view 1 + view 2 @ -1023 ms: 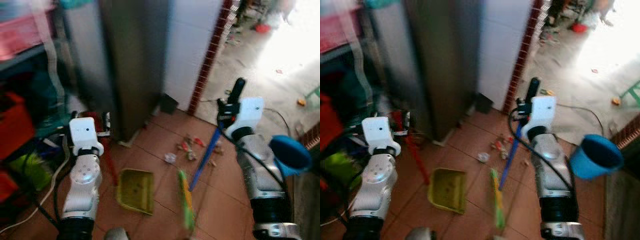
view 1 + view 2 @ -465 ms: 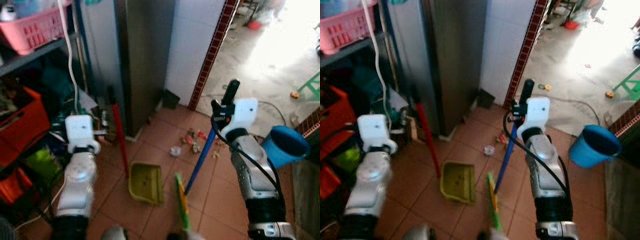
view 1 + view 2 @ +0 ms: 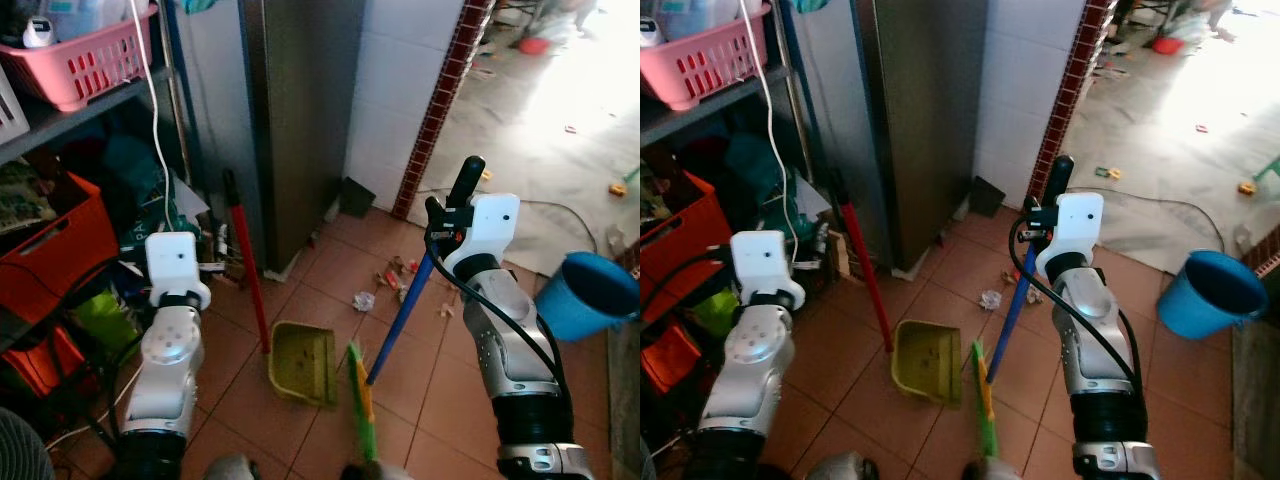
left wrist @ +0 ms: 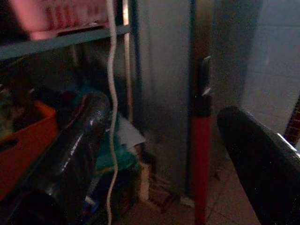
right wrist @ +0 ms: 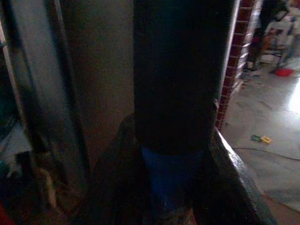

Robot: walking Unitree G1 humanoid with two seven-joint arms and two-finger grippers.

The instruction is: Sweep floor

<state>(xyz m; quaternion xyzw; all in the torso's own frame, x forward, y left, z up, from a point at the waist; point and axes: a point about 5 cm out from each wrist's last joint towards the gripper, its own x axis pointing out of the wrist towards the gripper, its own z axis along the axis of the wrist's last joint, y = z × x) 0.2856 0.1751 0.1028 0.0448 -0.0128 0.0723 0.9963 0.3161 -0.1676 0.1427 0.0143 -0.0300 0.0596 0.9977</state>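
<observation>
My right gripper (image 3: 437, 222) is shut on a broom's blue handle (image 3: 403, 318), just under its black top grip (image 5: 180, 70). The handle slants down to green bristles (image 3: 361, 402) on the tiled floor. A yellow-green dustpan (image 3: 303, 361) lies left of the bristles, its red handle (image 3: 246, 265) standing upright. My left gripper (image 4: 164, 110) is open, with the red handle (image 4: 202, 154) beyond the gap between its fingers and not touching them. Bits of litter (image 3: 364, 300) lie on the tiles near the brick door edge.
A tall grey cabinet (image 3: 300, 100) stands ahead. On the left is a shelf with a pink basket (image 3: 85, 65), an orange crate (image 3: 55, 250) and a hanging white cable (image 3: 158, 120). A blue bucket (image 3: 595, 295) sits at the right. A bright doorway opens ahead to the right.
The whole picture has shifted and sharpened as the camera moved. The dustpan's red handle now stands more upright. The right gripper keeps its hold on the broom.
</observation>
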